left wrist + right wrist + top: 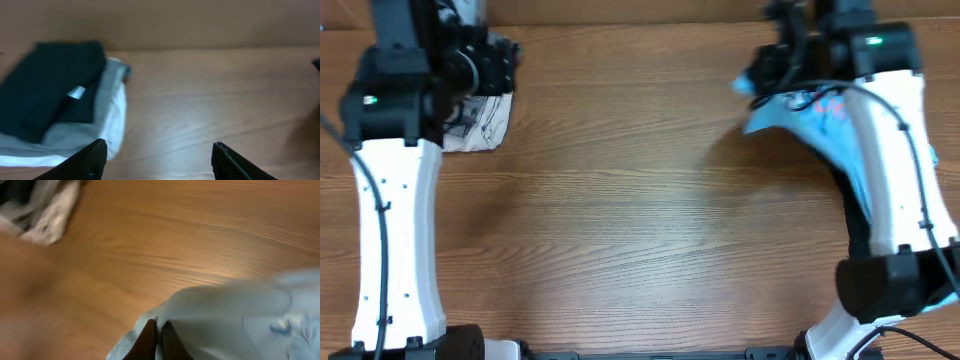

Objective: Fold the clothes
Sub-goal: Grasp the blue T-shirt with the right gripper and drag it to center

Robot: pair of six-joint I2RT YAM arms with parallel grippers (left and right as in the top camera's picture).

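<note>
Note right gripper [157, 330] pinched shut on edge of soft light blue T-shirt [798, 108] with red-pink lettering, draped at far right of brown wooden table [620, 220]. Note left gripper [157, 152], jaws apart and empty, near neat stack of folded black, grey and white garments [60, 100]. Expect slip from thin pinch; avoid dragging fabric bunched.

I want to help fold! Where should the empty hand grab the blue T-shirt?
I'd grab the light blue T-shirt at its loose corner poking left over the table, coming from the left. The right gripper is shut on one edge, and the rest runs under that arm.
</note>
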